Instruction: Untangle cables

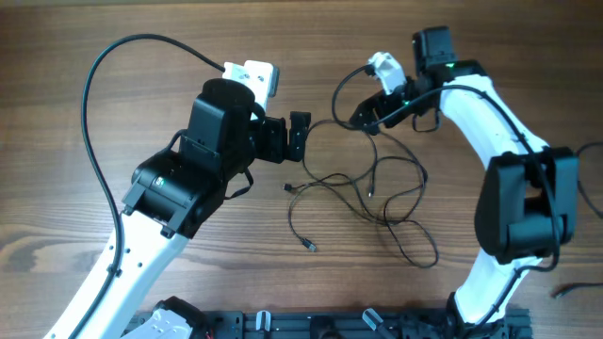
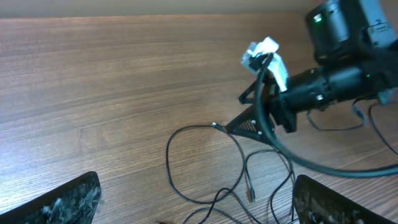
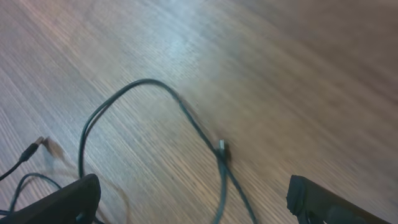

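The cables (image 1: pixel 363 193) are thin dark cords lying in loose, overlapping loops on the wooden table between the two arms, with small plugs (image 1: pixel 309 246) at their free ends. My left gripper (image 1: pixel 302 137) is open at the left edge of the loops. In the left wrist view the cords (image 2: pixel 233 186) lie on the table between its two fingers (image 2: pixel 69 202), untouched. My right gripper (image 1: pixel 366 121) is open over the far end of the tangle. In the right wrist view a cord loop (image 3: pixel 186 115) with a plug (image 3: pixel 222 148) runs between its wide-apart fingers (image 3: pixel 62 204); nothing is held.
The left arm's thick black cable (image 1: pixel 99 80) arcs over the left of the table. A black rail (image 1: pixel 330 325) runs along the front edge. A short dark cord (image 1: pixel 568 290) lies at the far right. The right arm's body (image 1: pixel 523 202) stands right of the loops.
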